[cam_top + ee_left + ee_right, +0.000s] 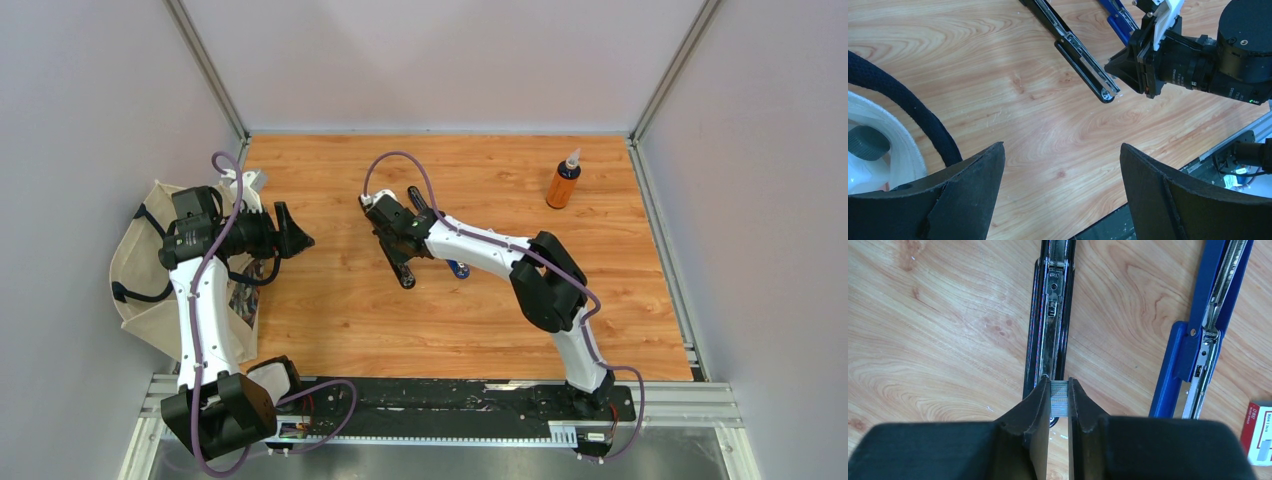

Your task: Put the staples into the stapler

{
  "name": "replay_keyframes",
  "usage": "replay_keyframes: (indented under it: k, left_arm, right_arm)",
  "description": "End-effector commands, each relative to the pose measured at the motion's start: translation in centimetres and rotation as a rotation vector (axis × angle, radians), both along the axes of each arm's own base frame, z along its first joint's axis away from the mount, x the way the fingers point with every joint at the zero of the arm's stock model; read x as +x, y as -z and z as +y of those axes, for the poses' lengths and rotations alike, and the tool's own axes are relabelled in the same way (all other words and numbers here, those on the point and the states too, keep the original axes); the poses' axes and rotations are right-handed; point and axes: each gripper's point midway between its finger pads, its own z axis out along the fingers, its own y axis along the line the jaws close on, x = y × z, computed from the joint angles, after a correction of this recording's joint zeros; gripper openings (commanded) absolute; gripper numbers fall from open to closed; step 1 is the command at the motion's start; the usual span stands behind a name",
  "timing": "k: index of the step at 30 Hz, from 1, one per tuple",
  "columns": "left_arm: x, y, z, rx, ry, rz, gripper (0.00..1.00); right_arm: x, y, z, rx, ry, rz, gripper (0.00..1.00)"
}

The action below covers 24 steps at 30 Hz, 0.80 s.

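A black stapler (1053, 315) lies opened flat on the wooden table, its metal staple channel facing up. My right gripper (1058, 383) is shut on a small silvery staple strip (1059, 400), held just above the near end of that channel. The top view shows the same gripper (393, 233) over the black stapler (398, 265). The staples' red and white box lies at the right edge. My left gripper (1062, 146) hangs open and empty over bare wood, well left of the stapler (1083, 55).
A blue stapler (1198, 340) lies open beside the black one, to its right. An orange bottle (564, 183) stands at the back right. A beige bag with black straps (150, 290) lies at the left edge, a white container (868, 150) inside it.
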Motion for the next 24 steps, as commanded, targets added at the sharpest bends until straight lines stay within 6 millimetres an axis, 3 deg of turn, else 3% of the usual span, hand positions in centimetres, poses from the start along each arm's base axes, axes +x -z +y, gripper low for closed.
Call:
replay_keyframes:
  k: [1,11,24]
  left_arm:
    - [0.2,-0.7,0.2,0.012,0.008,-0.048,0.93]
    - [0.2,-0.7,0.2,0.011,0.009,-0.048,0.93]
    - [0.2,-0.7,0.2,0.012,0.01,-0.049,0.93]
  right_arm:
    - [1.4,-1.7,1.4,0.02,-0.004,-0.089,0.17]
    - [-0.5,-1.8,3.0,0.098,-0.064,-0.009,0.17]
    - [-0.6,-1.7,2.8,0.104,-0.044,-0.003,0.17]
